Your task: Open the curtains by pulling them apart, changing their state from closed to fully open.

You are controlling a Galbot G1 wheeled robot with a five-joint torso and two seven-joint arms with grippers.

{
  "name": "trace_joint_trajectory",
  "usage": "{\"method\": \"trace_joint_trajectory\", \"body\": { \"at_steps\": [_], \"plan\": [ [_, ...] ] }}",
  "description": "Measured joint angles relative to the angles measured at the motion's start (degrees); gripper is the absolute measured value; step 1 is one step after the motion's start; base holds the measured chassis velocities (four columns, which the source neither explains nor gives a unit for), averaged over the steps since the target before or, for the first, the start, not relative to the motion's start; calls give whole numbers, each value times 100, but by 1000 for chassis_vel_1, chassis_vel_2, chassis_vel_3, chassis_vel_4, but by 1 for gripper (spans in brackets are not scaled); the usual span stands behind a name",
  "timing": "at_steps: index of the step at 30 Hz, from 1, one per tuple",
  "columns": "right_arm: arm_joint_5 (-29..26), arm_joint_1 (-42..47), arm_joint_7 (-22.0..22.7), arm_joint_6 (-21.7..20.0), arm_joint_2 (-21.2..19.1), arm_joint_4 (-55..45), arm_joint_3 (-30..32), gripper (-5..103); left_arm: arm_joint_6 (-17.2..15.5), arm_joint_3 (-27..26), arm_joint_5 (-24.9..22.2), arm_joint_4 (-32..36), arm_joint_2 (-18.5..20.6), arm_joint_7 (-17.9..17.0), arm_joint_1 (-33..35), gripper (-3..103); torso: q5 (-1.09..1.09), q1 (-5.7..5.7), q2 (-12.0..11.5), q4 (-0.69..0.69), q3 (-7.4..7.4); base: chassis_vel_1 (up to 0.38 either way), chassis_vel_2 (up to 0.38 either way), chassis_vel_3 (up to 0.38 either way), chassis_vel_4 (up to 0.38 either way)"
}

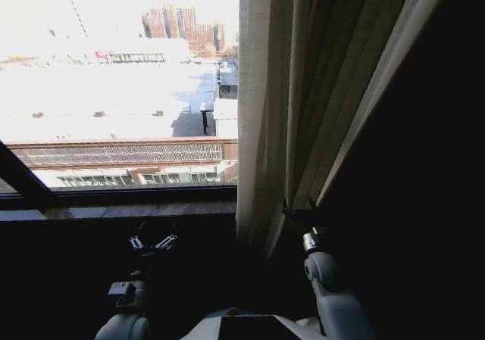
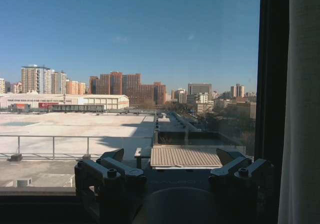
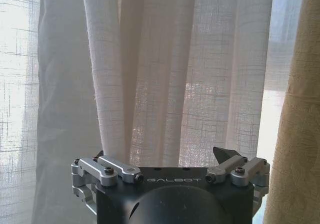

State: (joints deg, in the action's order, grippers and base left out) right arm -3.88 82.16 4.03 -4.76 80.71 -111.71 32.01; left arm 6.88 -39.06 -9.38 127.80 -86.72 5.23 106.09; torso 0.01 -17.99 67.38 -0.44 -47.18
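The curtains [image 1: 284,105] hang bunched to the right of the bare window [image 1: 121,82], which looks out on a pale roof and red towers [image 2: 125,89]. A dark sill [image 1: 114,211] runs beneath the glass, and a black frame bar [image 2: 272,69] stands beside the fabric edge. The right gripper [image 1: 301,210] sits at the curtain's lower folds, jaws wide, with pleats [image 3: 150,74] just ahead between them, contact unclear. The left gripper [image 1: 152,242] waits low by the sill, jaws wide and empty. Everything right of the curtains is lost in shadow.
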Motion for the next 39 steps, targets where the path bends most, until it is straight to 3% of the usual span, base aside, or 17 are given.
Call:
{"method": "trace_joint_trajectory", "body": {
  "at_steps": [20,39],
  "plan": [
    [213,-11,-25,39,73,41,-18,100,16,22,45,-37,-12,50,8,100,1,0,0,0,0,9,9,-11,-8],
    [216,-86,-38,238,55,182,19,100,31,58,99,-67,-25,59,10,100,-3,-1,1,0,0,200,211,-203,-204]
  ]
}}
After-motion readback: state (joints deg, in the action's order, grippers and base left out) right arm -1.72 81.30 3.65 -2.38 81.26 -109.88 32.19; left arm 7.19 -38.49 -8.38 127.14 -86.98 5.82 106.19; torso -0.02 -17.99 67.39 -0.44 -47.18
